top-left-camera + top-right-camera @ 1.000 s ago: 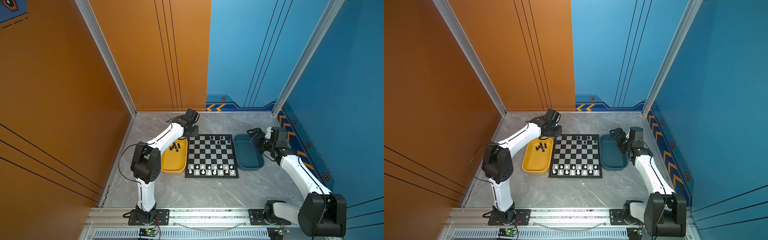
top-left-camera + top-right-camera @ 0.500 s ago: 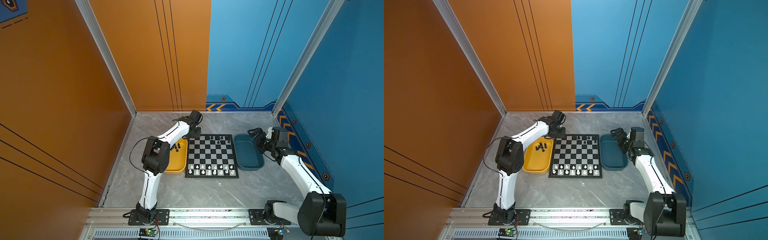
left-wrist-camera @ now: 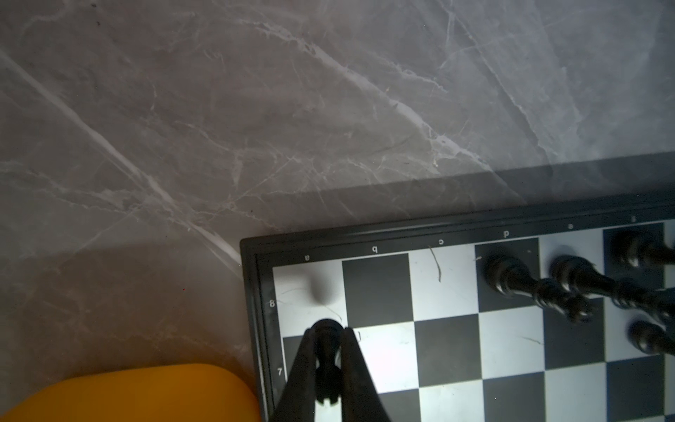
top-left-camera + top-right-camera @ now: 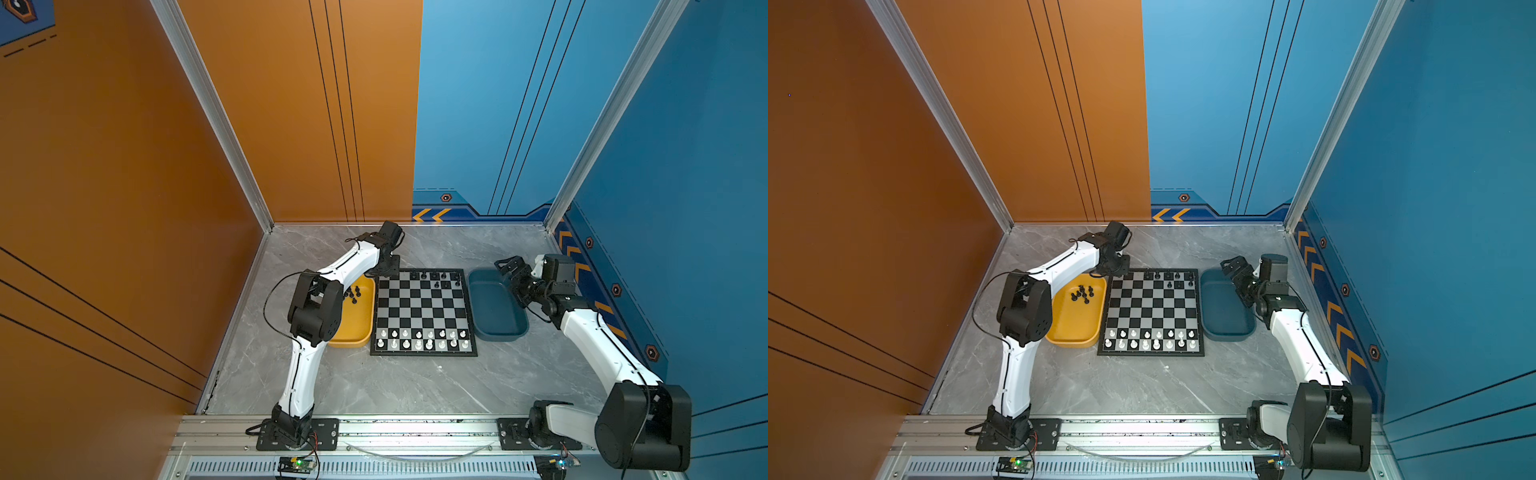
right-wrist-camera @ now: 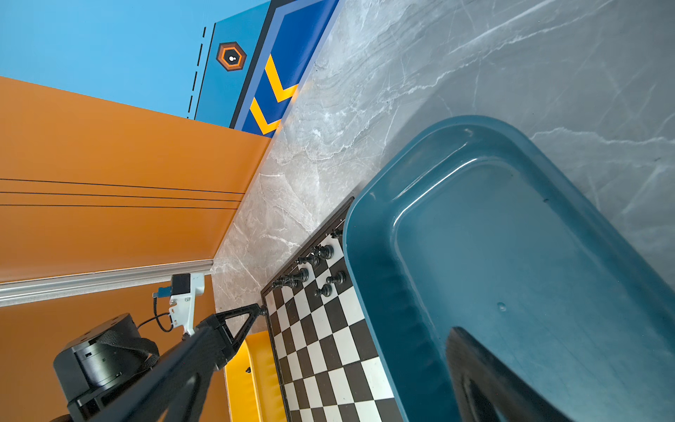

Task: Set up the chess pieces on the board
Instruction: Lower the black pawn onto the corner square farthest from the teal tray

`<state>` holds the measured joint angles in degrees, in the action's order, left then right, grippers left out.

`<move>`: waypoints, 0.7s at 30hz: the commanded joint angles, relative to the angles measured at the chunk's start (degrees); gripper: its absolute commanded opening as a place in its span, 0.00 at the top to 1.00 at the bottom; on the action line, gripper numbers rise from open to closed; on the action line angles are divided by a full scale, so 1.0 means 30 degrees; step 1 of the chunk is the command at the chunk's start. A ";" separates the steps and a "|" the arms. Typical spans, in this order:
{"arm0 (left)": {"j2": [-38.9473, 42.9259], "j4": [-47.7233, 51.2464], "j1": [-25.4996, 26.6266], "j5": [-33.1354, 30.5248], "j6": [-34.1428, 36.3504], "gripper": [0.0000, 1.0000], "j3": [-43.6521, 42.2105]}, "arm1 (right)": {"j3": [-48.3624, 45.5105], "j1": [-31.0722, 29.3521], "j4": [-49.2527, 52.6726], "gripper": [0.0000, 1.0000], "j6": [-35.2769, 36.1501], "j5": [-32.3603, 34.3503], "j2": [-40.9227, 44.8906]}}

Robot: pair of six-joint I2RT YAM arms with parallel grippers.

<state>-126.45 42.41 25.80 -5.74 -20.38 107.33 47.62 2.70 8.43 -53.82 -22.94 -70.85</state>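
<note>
While over the board (image 3: 447,350) corner, left fingers (image 3: 301,369) tight around a chess piece (image 3: 327,350); right fingers (image 5: 482,369) wide open.

The board (image 4: 424,309) is lying on the bench (image 4: 374,386) between two trays. The left end effector (image 3: 326,330) is hanging over the board's far corner, a chess piece (image 3: 326,349) sitting between its fingers (image 3: 303,365). More chess pieces (image 4: 434,276) are standing along the far row to its right. The left tray (image 4: 353,328) is lying just on the near side of it, holding loose pieces (image 4: 353,292). The right end effector (image 4: 508,266) is hanging by the right tray's (image 4: 496,320) far end.
</note>
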 commanded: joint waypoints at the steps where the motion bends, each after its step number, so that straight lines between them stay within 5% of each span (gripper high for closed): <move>1: -0.0530 0.0620 -0.0163 -0.0489 0.0290 0.96 0.0517 | 0.0421 0.0155 0.0315 0.00 0.0307 -0.0235 -0.0173; 14: -0.1074 0.0624 -0.0222 -0.0310 0.0202 0.94 0.0514 | 0.0419 0.0155 0.0311 0.00 0.0275 -0.0264 -0.0202; 21: -0.1297 0.0628 -0.0222 -0.0431 0.0166 0.84 0.0546 | 0.0419 0.0155 0.0311 0.00 0.0304 -0.0264 -0.0173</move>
<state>-128.77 42.68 25.50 -6.00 -20.38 107.72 47.62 2.70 8.43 -53.82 -22.92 -70.85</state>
